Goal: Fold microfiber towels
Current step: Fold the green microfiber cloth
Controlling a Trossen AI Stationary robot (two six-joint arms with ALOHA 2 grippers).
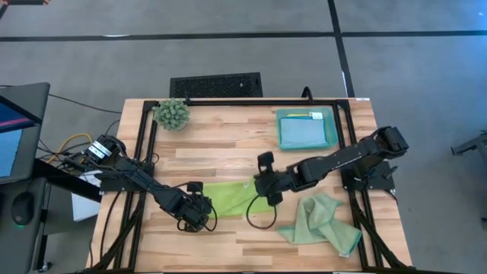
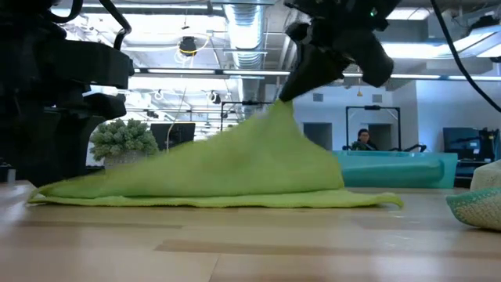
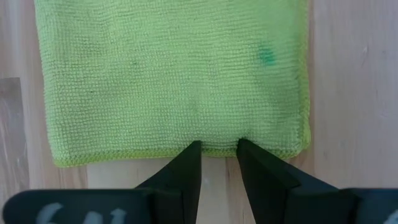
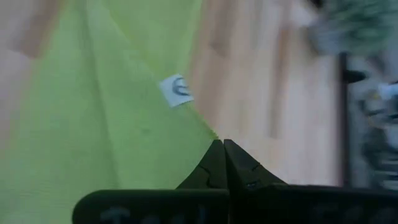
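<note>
Two grippers work the lime green towel (image 1: 228, 198) at the table's (image 1: 228, 148) near middle: the left gripper (image 3: 217, 149) stands at its left edge with fingers narrowly parted, and whether they pinch the hem is hard to make out. The right gripper (image 2: 293, 90), clamped shut on the towel's right corner, lifts it into a peak. Farther right, a crumpled pale sage green towel (image 1: 319, 221) lies cut off in the low view, and a light blue towel (image 1: 304, 133) fills the teal tray (image 1: 332, 129) at the far edge.
</note>
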